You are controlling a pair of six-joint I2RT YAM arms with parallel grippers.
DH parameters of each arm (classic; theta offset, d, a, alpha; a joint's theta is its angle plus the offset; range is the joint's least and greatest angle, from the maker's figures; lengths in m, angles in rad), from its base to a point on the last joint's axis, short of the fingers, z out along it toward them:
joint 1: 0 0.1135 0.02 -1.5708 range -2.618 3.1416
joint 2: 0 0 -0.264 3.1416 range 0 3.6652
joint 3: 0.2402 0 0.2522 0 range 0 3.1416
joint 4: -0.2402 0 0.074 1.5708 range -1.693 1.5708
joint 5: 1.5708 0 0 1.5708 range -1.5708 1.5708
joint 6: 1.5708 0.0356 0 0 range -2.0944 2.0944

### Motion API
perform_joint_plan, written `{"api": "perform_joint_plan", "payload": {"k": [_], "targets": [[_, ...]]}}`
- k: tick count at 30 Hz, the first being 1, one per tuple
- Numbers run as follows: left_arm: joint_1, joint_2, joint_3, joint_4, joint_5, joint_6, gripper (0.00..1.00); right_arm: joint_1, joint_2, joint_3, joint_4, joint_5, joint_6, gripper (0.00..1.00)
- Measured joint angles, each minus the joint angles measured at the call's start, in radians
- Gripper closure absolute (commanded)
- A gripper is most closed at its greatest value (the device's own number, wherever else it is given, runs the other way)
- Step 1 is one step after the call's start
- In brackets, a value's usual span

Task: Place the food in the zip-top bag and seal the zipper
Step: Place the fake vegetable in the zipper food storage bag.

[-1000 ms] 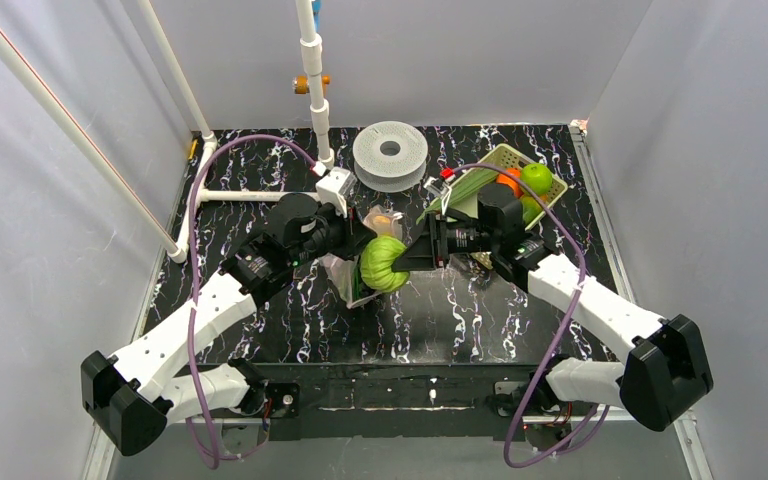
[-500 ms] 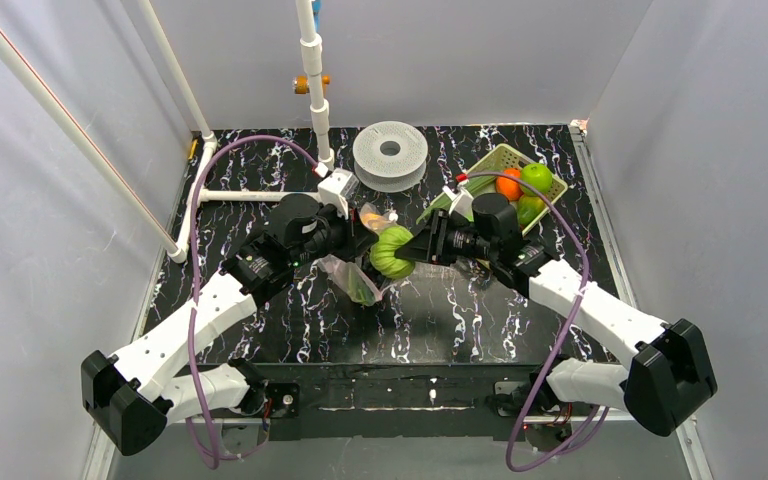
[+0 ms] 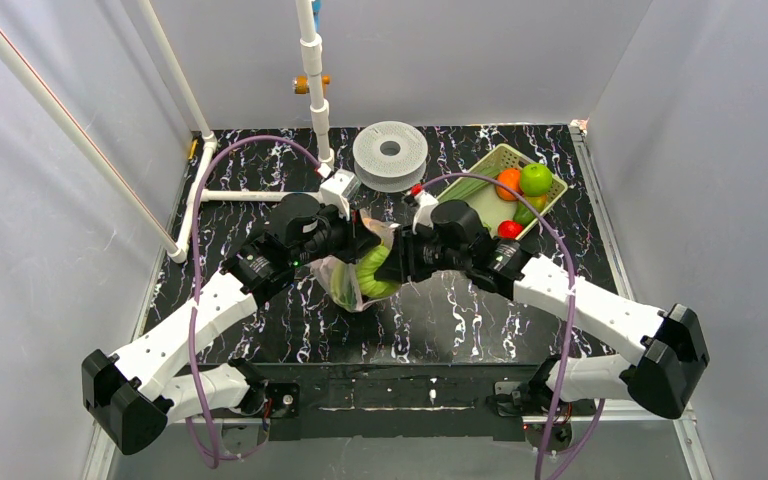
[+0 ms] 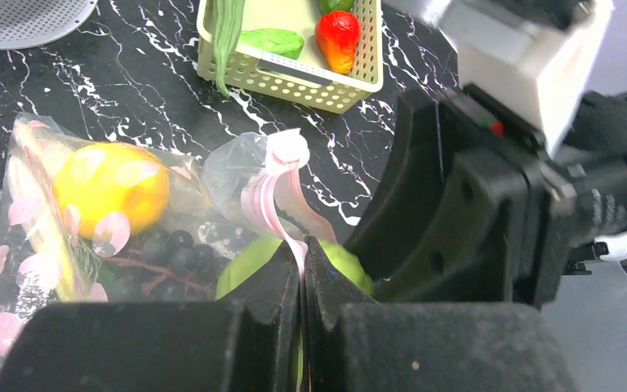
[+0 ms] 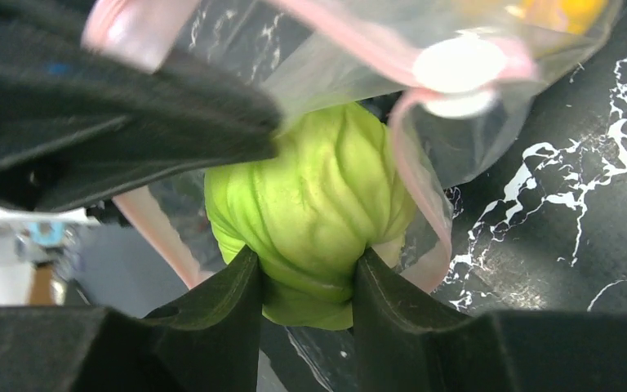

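On a black marbled desk (image 3: 460,310), two robot arms meet over a clear zip-top bag (image 4: 192,196) lying near the middle, well apart from the yellow-green lattice basket (image 3: 503,150) at the far right corner. The bag looks thin, limp and slippery; it already holds a yellow piece (image 4: 110,188). A pale green round head (image 5: 310,204) sits partway into the bag's mouth, pinched at its near end by the right claw (image 5: 309,269), whose fingers stand about half spread around it. The head appears ribbed, light and somewhat soft, so a grip across its width should suit it. The left claw (image 4: 302,253) is fully closed on the pink zipper (image 4: 273,188), lifting one lip of the mouth. That strip is probably the stiffest part of the bag and the surest place to hold. The mouth looks barely wider than the head, so the film may snag.
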Motion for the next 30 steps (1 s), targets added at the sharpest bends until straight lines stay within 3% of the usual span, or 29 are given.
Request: {"api": "perform_joint_plan", "payload": {"k": [8, 16, 21, 30], "targets": [[0.0, 0.0, 0.001, 0.002, 0.024, -0.001, 1.0, 0.112, 0.01, 0.074, -0.092, 0.147, -0.139, 0.99], [0.002, 0.0, 0.001, 0.028, 0.029, 0.0, 1.0, 0.107, 0.027, 0.074, -0.063, 0.295, 0.1, 0.98], [0.002, 0.0, 0.0, 0.036, 0.037, 0.0, 1.0, 0.075, 0.039, 0.074, -0.068, 0.316, 0.281, 0.75], [0.001, 0.0, 0.0, 0.042, 0.044, 0.0, 1.0, 0.077, 0.035, 0.083, -0.124, 0.393, 0.413, 0.77]]}}
